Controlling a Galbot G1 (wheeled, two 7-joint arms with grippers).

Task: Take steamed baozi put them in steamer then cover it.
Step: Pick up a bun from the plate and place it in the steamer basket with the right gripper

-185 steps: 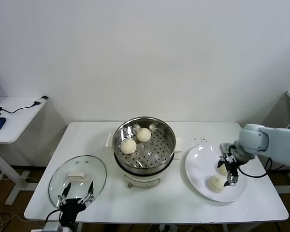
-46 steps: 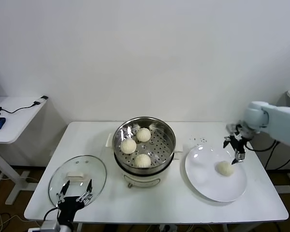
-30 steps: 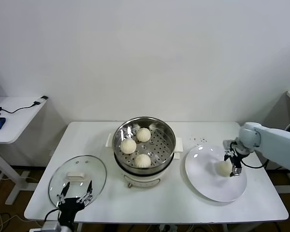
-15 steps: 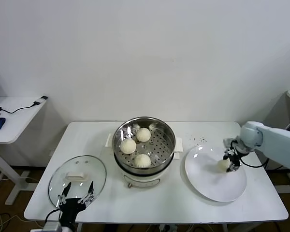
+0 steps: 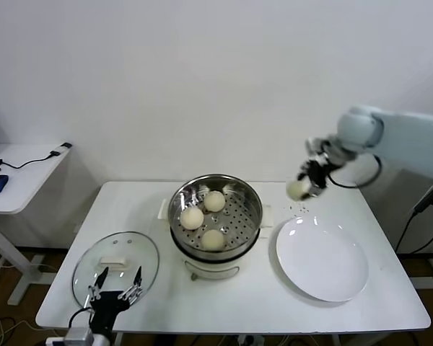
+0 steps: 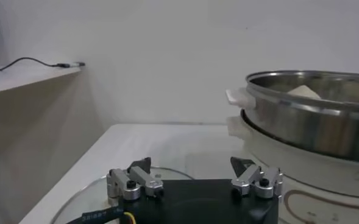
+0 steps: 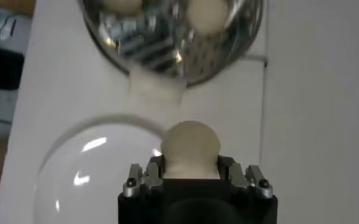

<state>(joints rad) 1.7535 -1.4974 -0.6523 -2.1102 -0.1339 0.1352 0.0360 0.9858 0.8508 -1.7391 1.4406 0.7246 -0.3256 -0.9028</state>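
Observation:
My right gripper [image 5: 304,184] is shut on a cream-white baozi [image 5: 298,189] and holds it in the air, right of the steamer [image 5: 215,216] and above the table's back edge. In the right wrist view the baozi [image 7: 190,149] sits between the fingers, with the steamer [image 7: 173,36] beyond. Three baozi [image 5: 213,239] lie on the steamer's perforated floor. My left gripper [image 5: 115,287] is open and empty over the near edge of the glass lid [image 5: 116,267], at the table's front left. In the left wrist view its fingertips [image 6: 141,165] are spread wide.
The flat white plate [image 5: 322,258] lies bare to the right of the steamer. The steamer's white base handle [image 5: 266,216] juts toward the plate. A side table [image 5: 18,173] with a cable stands at the far left. A white wall closes the back.
My right gripper closed on the last baozi on the plate and lifted it up and toward the steamer. The plate is now bare. The left gripper stayed by the lid.

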